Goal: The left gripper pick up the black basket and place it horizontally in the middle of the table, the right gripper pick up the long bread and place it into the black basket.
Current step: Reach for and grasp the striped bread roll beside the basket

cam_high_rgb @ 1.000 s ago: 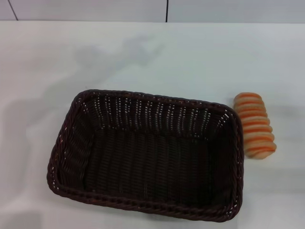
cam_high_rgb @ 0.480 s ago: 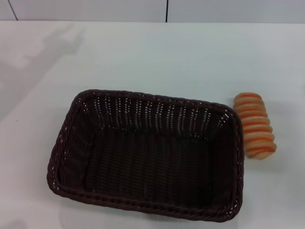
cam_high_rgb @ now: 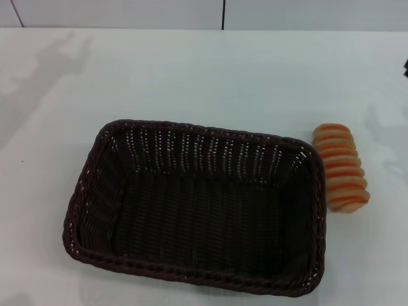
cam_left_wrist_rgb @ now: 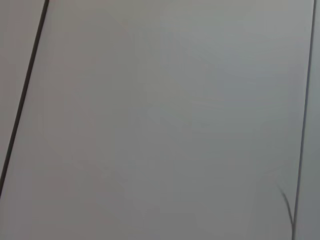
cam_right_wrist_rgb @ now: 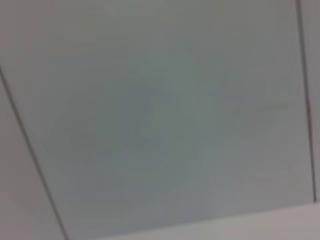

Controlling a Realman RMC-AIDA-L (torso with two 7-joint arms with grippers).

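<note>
— Where's everything?
— The black basket [cam_high_rgb: 194,207] sits by the counter's [cam_high_rgb: 191,76] near edge, the long bread [cam_high_rgb: 341,167] just beside its right end.
— Jaws?
— The left arm's jaws: open. The right arm's: can't tell.

A dark sliver of the right gripper [cam_high_rgb: 406,65] is showing at the far right edge of the head view.
</note>
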